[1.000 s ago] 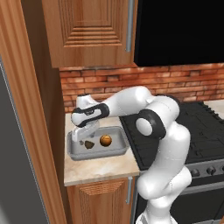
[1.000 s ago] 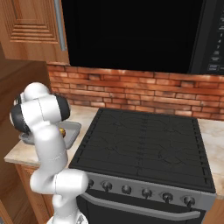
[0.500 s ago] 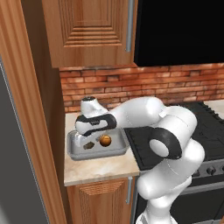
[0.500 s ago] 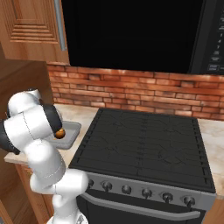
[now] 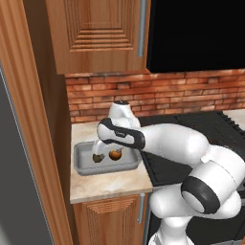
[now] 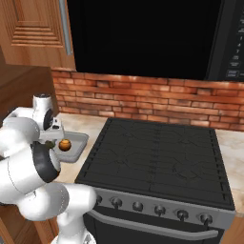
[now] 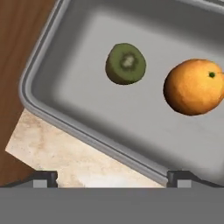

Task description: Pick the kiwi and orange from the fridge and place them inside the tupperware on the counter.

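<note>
The olive-green cut kiwi [image 7: 126, 64] and round orange [image 7: 193, 86] lie apart inside the shallow grey tupperware tray [image 7: 65, 109] on the beige marbled tabletop [image 7: 57, 151], beneath wide-open, empty fingers [image 7: 113, 176] whose tips barely show.

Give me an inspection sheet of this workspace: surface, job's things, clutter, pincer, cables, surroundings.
Surface: beige marbled counter over a brown wooden cabinet; the tupperware sits on it.
Job's things: kiwi and orange both lie inside the tupperware, side by side and apart. A grey fridge door edge stands at the far left of the left base view.
Clutter: nothing seen.
Pincer: pincer over the tupperware, open, holding nothing.
Cables: nothing seen.
Surroundings: black stovetop beside the counter, red brick backsplash, wooden wall cabinet above.
</note>
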Robot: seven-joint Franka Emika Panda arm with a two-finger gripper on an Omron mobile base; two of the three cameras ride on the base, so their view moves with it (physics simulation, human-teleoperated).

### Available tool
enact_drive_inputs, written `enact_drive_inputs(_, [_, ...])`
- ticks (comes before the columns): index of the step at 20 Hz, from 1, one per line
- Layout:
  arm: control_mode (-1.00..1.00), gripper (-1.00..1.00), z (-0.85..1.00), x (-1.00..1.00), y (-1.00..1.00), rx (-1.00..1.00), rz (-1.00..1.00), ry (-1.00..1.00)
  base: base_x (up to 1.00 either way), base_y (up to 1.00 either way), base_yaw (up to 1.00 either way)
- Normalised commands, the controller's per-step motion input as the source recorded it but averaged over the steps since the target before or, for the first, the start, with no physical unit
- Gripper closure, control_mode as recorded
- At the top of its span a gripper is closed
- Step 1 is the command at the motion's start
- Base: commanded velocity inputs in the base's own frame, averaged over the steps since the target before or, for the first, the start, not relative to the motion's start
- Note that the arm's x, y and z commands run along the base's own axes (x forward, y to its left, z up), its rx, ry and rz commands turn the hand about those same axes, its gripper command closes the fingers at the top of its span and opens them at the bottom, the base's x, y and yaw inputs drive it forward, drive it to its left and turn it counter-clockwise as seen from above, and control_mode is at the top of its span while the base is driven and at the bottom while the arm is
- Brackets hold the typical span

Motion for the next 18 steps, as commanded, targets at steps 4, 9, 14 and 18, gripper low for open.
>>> enact_drive_inputs(4, [-1.0, -1.0, 0.38, -0.41, -0.48, 0.22, -0.19, 0.0, 0.0, 0.0, 0.0])
enact_drive_inputs(9, [-1.0, -1.0, 0.45, -0.39, -0.47, 0.21, -0.18, 0.0, 0.0, 0.0, 0.0])
enact_drive_inputs(14, [-1.0, -1.0, 0.57, -0.41, -0.46, 0.2, -0.14, 0.0, 0.0, 0.0, 0.0])
enact_drive_inputs(18, [-1.0, -1.0, 0.6, -0.43, -0.38, 0.18, -0.02, 0.0, 0.0, 0.0, 0.0])
